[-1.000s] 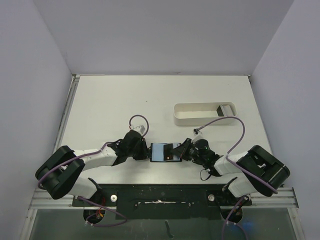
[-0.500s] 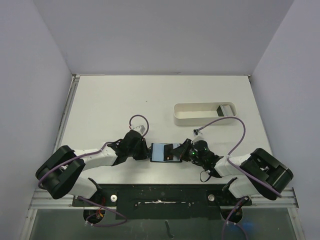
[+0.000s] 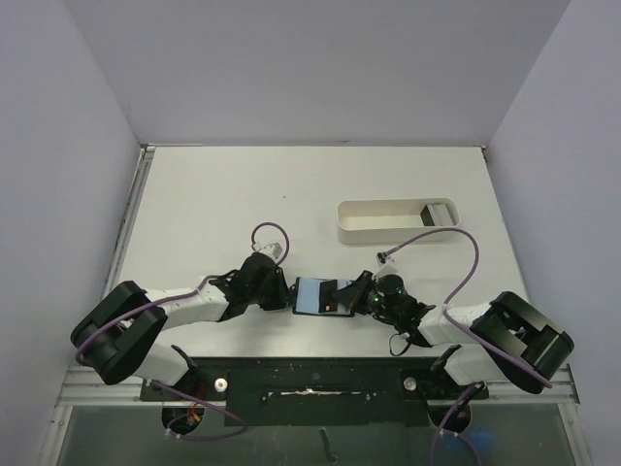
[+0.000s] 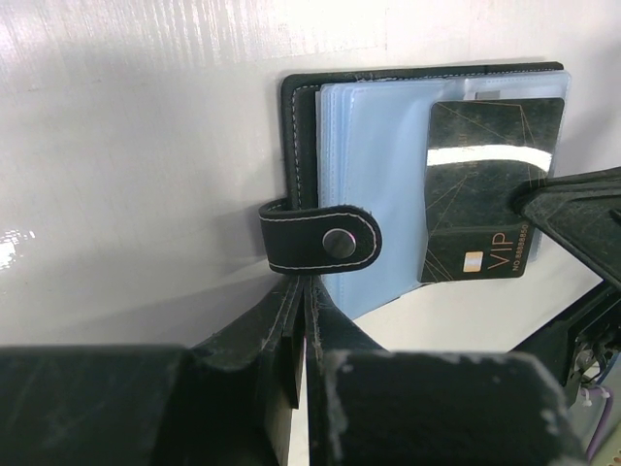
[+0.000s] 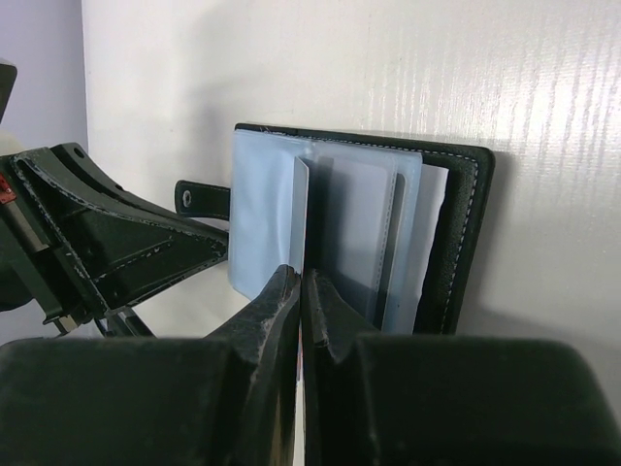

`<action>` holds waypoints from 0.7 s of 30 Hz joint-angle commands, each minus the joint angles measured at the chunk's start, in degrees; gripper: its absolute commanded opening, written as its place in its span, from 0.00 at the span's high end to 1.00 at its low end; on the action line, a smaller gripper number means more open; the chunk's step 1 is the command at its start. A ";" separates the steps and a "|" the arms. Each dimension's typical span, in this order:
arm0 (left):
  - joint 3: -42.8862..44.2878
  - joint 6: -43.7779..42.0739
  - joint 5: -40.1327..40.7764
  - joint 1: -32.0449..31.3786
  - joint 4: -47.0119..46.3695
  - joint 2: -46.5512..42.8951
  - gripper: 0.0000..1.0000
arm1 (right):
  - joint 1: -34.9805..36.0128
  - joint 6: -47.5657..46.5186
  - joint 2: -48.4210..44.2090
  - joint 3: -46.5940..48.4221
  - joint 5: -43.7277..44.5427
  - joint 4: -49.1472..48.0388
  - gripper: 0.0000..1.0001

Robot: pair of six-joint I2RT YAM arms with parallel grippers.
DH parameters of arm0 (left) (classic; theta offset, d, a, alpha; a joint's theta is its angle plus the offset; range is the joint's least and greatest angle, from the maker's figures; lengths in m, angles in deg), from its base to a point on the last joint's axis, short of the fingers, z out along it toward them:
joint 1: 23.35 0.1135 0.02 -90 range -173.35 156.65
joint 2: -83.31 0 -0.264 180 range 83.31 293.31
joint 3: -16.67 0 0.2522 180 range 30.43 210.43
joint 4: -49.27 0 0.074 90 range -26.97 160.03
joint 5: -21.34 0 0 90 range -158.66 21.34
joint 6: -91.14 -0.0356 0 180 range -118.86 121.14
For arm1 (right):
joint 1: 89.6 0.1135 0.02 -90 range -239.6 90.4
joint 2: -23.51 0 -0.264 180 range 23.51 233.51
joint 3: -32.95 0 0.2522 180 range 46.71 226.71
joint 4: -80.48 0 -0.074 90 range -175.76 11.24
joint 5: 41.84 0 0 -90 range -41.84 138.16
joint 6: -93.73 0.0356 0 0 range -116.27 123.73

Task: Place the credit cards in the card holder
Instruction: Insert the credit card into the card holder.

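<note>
The card holder lies open on the table between my two grippers, black outside with bluish clear sleeves. My left gripper is shut on the strap of its snap tab. One of the credit cards, dark with gold lines and "VIP" on it, lies partly over the sleeves. My right gripper is shut on that card, which shows edge-on among the sleeves. In the top view the left gripper and right gripper face each other across the holder.
A long white oval tray stands at the back right, with a dark item at its right end. Purple cables loop over the table beside both arms. The arms' bases and a black rail line the near edge.
The right arm's elbow has swung a little to the right while its gripper stays at the holder. The left arm and the holder have hardly moved.
</note>
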 commanded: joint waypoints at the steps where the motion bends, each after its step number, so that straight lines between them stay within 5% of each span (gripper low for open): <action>1: -0.63 0.06 0.28 -0.13 -0.90 0.99 0.97 | 0.63 -1.23 -2.07 -0.12 1.30 0.37 1.00; 21: -0.81 0.35 0.45 -0.13 -0.90 1.32 0.97 | 0.61 0.93 -1.29 -0.69 0.95 -0.78 1.00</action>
